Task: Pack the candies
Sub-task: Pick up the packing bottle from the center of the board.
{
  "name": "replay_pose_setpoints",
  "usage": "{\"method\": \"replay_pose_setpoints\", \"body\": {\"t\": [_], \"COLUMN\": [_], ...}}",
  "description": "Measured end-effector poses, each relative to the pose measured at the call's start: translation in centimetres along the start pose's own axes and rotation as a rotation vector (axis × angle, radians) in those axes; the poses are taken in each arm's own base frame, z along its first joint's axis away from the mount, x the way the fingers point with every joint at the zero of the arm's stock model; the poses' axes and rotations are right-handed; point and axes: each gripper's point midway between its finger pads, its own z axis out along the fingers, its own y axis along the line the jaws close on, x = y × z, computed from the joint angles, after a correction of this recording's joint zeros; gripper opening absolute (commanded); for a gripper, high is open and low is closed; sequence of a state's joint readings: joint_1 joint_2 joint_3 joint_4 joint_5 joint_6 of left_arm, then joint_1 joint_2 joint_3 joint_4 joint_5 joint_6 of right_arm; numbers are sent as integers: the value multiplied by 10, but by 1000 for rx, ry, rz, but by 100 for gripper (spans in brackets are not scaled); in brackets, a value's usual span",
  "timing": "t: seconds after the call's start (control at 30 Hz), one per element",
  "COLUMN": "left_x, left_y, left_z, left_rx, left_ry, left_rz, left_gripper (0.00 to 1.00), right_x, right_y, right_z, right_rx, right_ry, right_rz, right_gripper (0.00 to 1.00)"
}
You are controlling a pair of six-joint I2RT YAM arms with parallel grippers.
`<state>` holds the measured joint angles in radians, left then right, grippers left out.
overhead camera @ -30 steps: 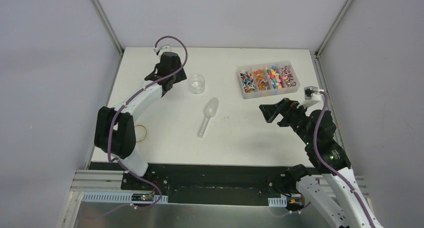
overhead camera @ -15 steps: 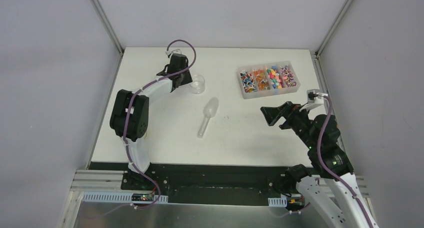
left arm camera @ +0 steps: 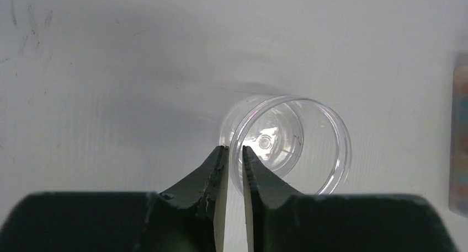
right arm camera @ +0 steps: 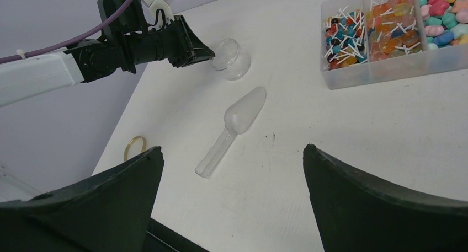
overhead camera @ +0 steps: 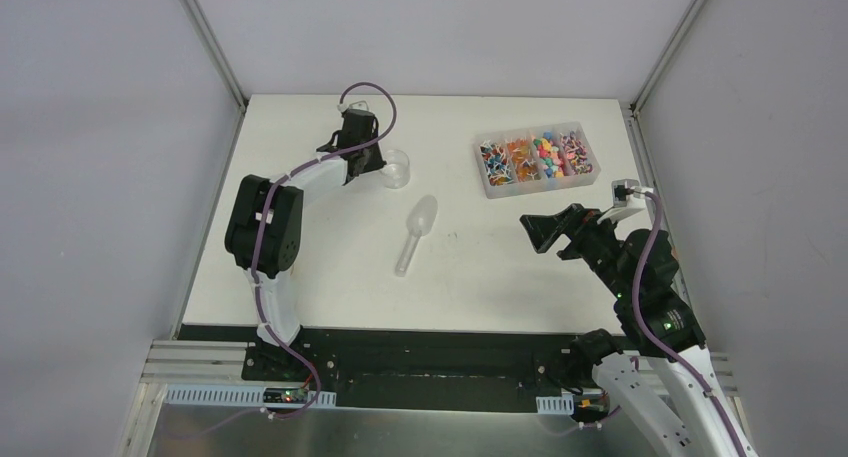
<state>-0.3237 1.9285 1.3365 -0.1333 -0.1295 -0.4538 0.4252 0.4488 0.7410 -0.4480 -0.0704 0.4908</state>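
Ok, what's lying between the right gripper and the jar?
The clear scoop lies between the right gripper and the jar, bowl towards the jar; clearest in the right wrist view.

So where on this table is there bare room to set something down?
Widest bare patch: between the scoop and the right gripper, running to the near edge. Also bare: the far strip between jar and candy box. Crowded around the left gripper pinching the jar.

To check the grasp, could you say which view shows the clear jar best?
The left wrist view: the clear jar fills the centre, with the left gripper straddling its near wall. The top view shows it small, partly hidden; the right wrist view, distant.
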Motion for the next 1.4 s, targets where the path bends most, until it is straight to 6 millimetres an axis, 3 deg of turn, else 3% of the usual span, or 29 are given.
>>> {"method": "replay_pose_setpoints", "body": {"t": [0.2, 0.6, 0.77, 0.87, 1.1, 1.27, 1.4], "left_x": [-1, -17, -18, -19, -3, 31, 62], "left_y": [-1, -6, -15, -33, -110, -153, -172], "left_z": [0, -6, -20, -36, -88, -116, -130], "left_rx": [7, 21, 34, 65, 214, 299, 325], "left_ry": [0, -24, -22, -36, -78, -48, -8], "left_rz": [22, 92, 126, 164, 280, 357, 416], "left_gripper": [0, 0, 0, 0, 0, 0, 0], "right_x": [0, 2, 4, 5, 4, -1, -9], "right_y": [0, -1, -7, -10, -21, -28, -32], "right_z": [0, 0, -1, -1, -5, -12, -19], "right_rx": [1, 7, 33, 52, 115, 159, 182], "right_ry": [0, 7, 15, 14, -6, -46, -97], "right_rz": [0, 3, 9, 17, 41, 62, 81], "right_gripper": [100, 100, 100, 100, 100, 100, 100]}}
